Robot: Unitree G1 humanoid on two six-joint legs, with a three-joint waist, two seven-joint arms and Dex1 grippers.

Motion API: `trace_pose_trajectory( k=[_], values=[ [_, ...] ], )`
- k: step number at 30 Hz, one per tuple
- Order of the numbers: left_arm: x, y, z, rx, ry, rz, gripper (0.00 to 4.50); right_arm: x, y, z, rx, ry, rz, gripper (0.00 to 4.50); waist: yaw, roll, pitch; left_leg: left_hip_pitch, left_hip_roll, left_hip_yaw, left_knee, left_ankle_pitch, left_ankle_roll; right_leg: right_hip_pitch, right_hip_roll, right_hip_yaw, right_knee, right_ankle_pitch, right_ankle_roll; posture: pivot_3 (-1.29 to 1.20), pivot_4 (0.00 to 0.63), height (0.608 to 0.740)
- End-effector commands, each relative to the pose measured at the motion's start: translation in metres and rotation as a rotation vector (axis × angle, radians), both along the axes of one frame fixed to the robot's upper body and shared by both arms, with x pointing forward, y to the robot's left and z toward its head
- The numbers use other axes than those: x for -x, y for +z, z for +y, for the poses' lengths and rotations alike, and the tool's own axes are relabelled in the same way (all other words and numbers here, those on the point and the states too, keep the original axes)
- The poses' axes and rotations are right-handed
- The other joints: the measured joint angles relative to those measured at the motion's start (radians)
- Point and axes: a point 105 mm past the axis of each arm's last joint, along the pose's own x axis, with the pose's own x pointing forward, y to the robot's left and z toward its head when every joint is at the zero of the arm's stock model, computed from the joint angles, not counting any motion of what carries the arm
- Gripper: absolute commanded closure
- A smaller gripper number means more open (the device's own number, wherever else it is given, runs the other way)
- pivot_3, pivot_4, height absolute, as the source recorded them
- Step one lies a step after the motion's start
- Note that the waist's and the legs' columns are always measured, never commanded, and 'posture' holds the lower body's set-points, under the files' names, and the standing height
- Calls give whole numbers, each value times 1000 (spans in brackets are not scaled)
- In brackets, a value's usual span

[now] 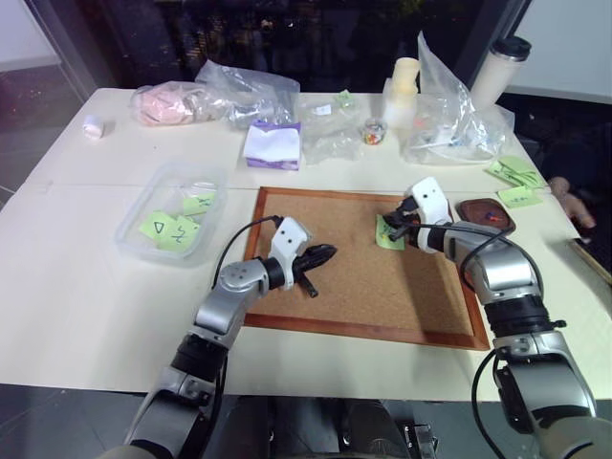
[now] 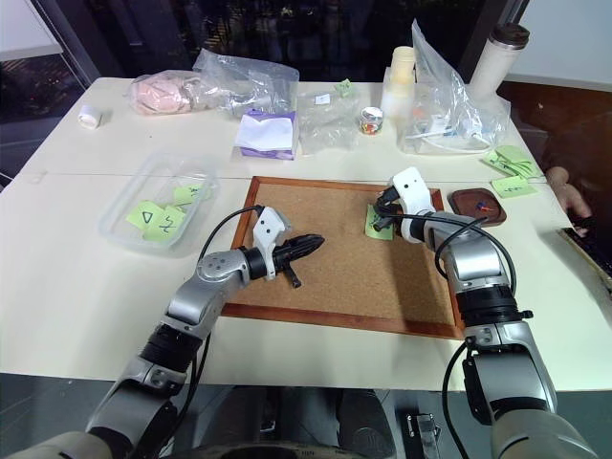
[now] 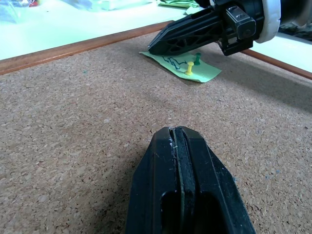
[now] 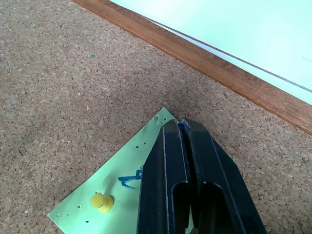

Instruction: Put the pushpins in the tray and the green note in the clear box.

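A: Any writing to read?
B: A blue scribble on the green note (image 4: 127, 187), pinned on the corkboard (image 1: 363, 277) near its far right edge by a yellow pin (image 4: 101, 202) and a green pin (image 3: 197, 59).
A: The hands?
B: The right hand (image 4: 183, 127) is closed, tips over the note's corner. The left hand (image 1: 328, 252) is shut and empty above bare cork.
A: Containers?
B: The tray (image 1: 485, 213) sits on the bench just right of the board, the clear box (image 1: 170, 212) left.

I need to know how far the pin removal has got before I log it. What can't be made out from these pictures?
- Right gripper: shut over the green note; whether a pin sits between its tips is hidden by the fingers themselves.
- Green pushpin: stands beside the yellow pushpin in the left wrist view; the right wrist view's fingers cover that spot.
- Tray: the specks inside are too small to identify.
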Motion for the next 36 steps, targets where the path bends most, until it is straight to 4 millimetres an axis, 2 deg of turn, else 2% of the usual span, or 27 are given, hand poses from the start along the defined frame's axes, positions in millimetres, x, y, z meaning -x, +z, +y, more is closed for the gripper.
trace_pose_trajectory(
  k=[1,5,11,12,13,16,21,27,36],
  values=[
    [5,-23,2,-62,10,57,4500,2,48,0,-33,12,-136,4486,1,0,0,0,0,0,0,0,0,0,0,0,0,0,0,0,150,740],
    [-1,-21,2,-34,45,82,4500,10,70,-5,-42,-14,-179,4486,3,2,-1,0,0,0,0,0,0,0,0,0,0,0,0,0,150,740],
    [0,-23,1,-41,42,88,4500,21,91,-18,-52,-69,-217,4486,3,3,-2,1,0,-1,0,0,0,2,0,0,-1,0,0,0,150,740],
    [0,-23,1,-41,38,87,4500,21,94,-26,-50,-107,-231,4486,3,3,-2,1,0,-1,0,0,0,2,0,0,-1,0,0,0,150,740],
    [0,-23,0,-41,37,84,4500,21,94,-45,-51,-191,-240,4486,4,3,-2,1,0,-1,0,0,0,2,0,0,-1,0,0,0,150,740],
    [0,-22,0,-38,36,80,4500,21,87,-87,-50,-371,-253,4486,6,3,-2,1,0,0,0,0,0,2,-1,0,-1,0,0,0,150,740],
    [-1,-21,0,-42,35,71,4500,28,65,-123,-74,-530,-205,4486,3,8,-5,1,-1,0,0,0,0,2,0,0,-1,0,0,0,150,740],
    [-2,-20,2,-47,37,65,4500,29,45,-148,-71,-647,-170,4486,3,10,-6,2,-1,0,0,0,0,3,0,0,-1,0,0,0,150,740],
    [-2,-19,7,-44,47,64,4500,26,30,-154,-99,-675,-145,4486,1,10,-6,2,-1,0,0,0,0,2,0,0,-1,0,0,0,150,740]
  ],
)
